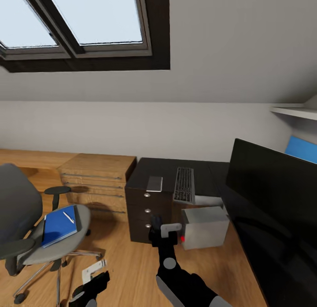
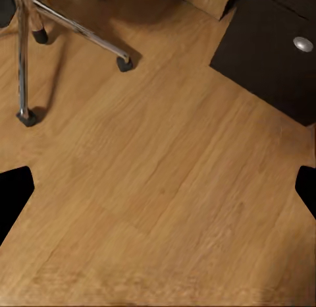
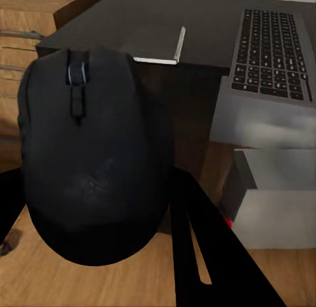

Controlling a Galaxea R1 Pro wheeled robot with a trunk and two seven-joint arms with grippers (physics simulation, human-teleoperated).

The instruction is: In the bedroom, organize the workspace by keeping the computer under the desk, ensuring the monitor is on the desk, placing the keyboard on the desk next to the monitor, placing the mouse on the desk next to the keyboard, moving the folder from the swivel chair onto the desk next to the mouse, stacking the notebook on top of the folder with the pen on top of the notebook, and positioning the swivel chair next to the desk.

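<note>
My right gripper [image 1: 157, 231] is shut on the black mouse [image 3: 85, 155], held in the air just in front of the dark desk [image 1: 169, 167] and its drawers. On the desk lie the keyboard [image 1: 184, 184] and a thin grey notebook [image 1: 154, 184]. The grey computer [image 1: 204, 225] sits low under the desk. A big black monitor [image 1: 273, 210] stands close at the right, its base hidden. At the left, the swivel chair [image 1: 17, 210] carries the blue folder [image 1: 59, 225] with the pen [image 1: 68, 217] on it. My left gripper [image 1: 94, 276] hangs open over the floor.
A light wooden chest of drawers [image 1: 97, 177] stands left of the desk against the wall. The chair's metal legs and castors [image 2: 72, 30] spread over the wood floor [image 2: 164, 188]. A white shelf [image 1: 295, 111] and a blue panel [image 1: 301, 148] are at the far right.
</note>
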